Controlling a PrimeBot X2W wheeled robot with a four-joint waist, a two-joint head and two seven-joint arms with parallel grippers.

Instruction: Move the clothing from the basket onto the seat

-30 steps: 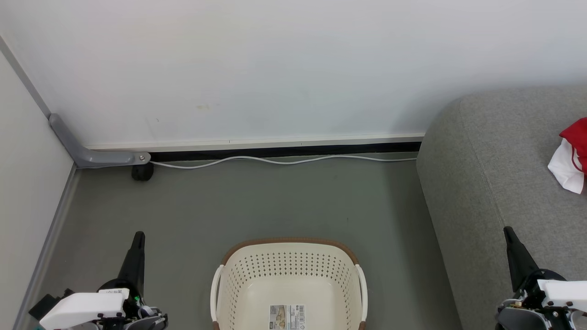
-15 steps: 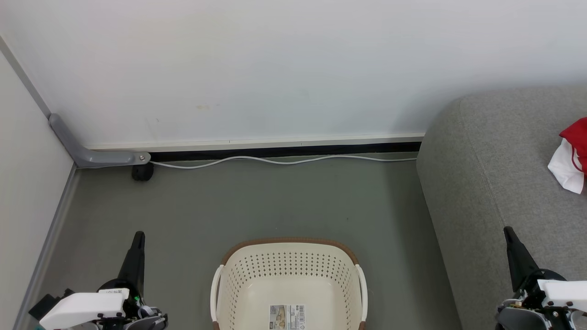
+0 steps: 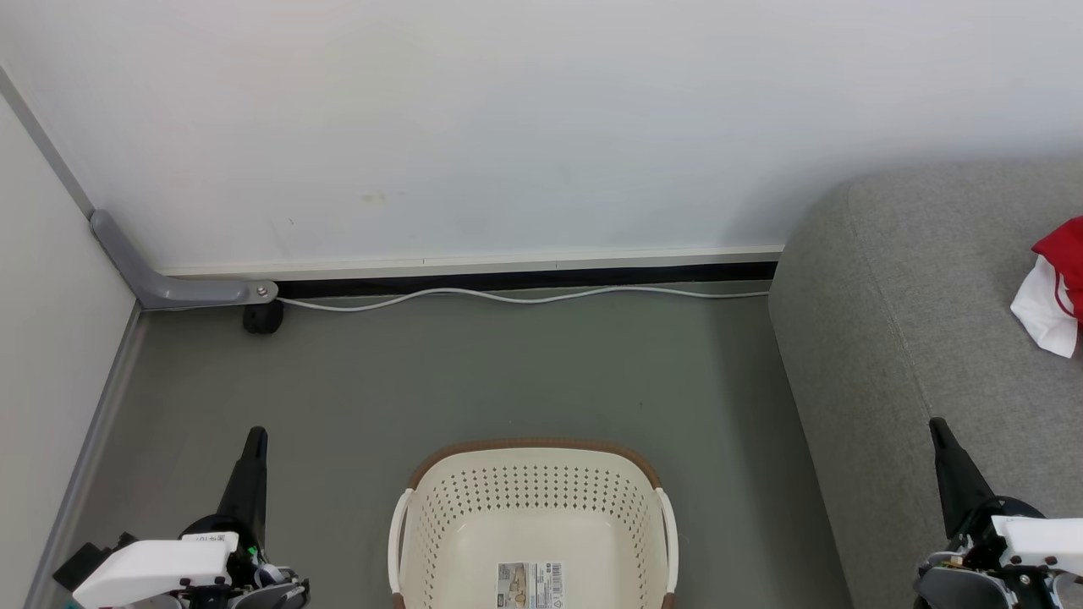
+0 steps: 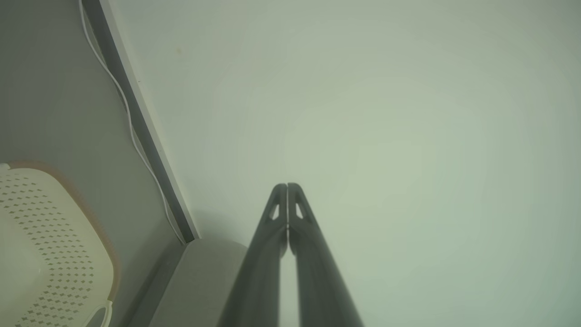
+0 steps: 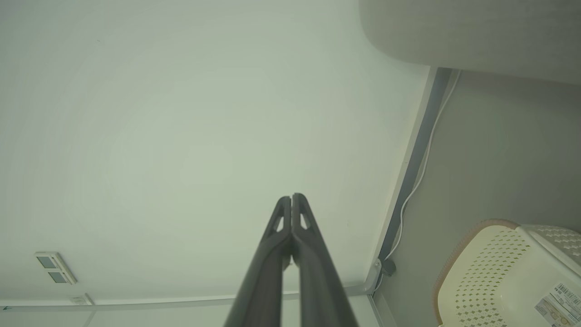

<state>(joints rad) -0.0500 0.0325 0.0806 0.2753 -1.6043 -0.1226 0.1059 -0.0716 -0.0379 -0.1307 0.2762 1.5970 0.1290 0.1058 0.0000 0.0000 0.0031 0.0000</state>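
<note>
Nothing is moving since before: we are keeping the left gripper (image 3: 254,435) and right gripper (image 3: 935,424) closed and empty, the clothing (image 3: 1053,292) lying on the seat (image 3: 914,321).

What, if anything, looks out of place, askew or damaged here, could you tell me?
Nothing looks damaged or spilled. The clothing lies bunched on the seat at the head view's right edge, the basket stands upright on the floor, and a white cable trails loosely along the foot of the wall.
</note>
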